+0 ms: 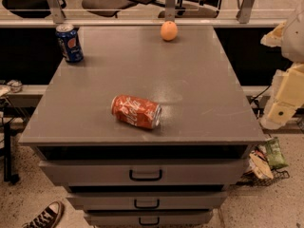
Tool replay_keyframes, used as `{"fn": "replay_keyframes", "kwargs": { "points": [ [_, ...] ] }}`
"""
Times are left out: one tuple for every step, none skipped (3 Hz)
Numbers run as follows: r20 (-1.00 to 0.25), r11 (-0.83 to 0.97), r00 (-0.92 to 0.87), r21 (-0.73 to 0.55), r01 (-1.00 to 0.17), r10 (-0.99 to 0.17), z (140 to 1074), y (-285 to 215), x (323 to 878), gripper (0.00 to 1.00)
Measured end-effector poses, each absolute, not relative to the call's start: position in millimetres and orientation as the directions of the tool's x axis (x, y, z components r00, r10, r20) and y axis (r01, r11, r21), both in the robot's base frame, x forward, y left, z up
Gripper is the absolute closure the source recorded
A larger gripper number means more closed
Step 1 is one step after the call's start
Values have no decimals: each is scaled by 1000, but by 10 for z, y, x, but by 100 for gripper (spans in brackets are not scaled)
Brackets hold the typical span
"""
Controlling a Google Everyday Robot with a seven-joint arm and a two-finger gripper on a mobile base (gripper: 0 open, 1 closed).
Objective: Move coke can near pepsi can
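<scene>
Red-orange coke can (136,111) lies on its side, mid-front of the grey cabinet top (204,80). Pepsi can (69,42) upright at back-left corner, well apart. The gripper (281,103) hangs beyond the right edge, touching neither; it is fully open.

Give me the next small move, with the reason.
Probably swing the gripper left, from right of the cabinet to above the coke can: it lies on its side near the front, far from the upright pepsi can at the back-left corner.
</scene>
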State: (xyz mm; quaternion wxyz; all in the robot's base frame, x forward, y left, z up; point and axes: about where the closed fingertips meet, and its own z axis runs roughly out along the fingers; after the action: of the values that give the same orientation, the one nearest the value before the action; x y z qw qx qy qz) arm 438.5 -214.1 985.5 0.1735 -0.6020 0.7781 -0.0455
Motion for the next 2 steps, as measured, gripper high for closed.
{"fn": "replay_keyframes", "kwargs": {
  "points": [
    [-215,271,-215,-280,-921,-953,9855,-2141,4385,0],
    [-240,262,-200,-267,-927,-950,9700,-1955,4520,0]
  ]
}}
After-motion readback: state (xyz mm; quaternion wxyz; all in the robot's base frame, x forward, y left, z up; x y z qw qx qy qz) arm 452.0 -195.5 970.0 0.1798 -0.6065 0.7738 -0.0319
